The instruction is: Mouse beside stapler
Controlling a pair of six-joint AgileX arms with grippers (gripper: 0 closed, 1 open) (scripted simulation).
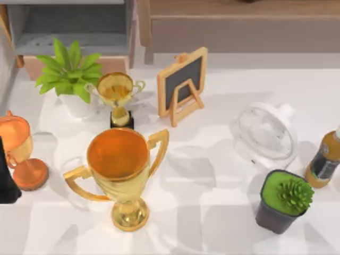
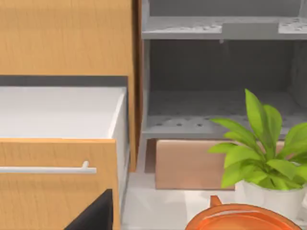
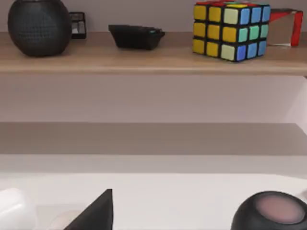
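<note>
Nothing moved yet: I see neither mouse nor stapler on the table; my fingers' state I cannot tell.

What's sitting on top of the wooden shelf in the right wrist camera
On the wooden shelf: a dark round speaker, a black stapler, a colour cube and a red object partly hidden behind the cube.

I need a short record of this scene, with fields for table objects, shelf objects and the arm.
table left: orange goblet; leafy plant
table middle: large gold trophy; small gold trophy; chalkboard
table right: white fan; succulent pot; bottle
shelf, right wrist view: Rubik's cube; round black speaker; flat black object, perhaps the stapler
left arm: dark part at table's left edge
drawer, left wrist view: open
</note>
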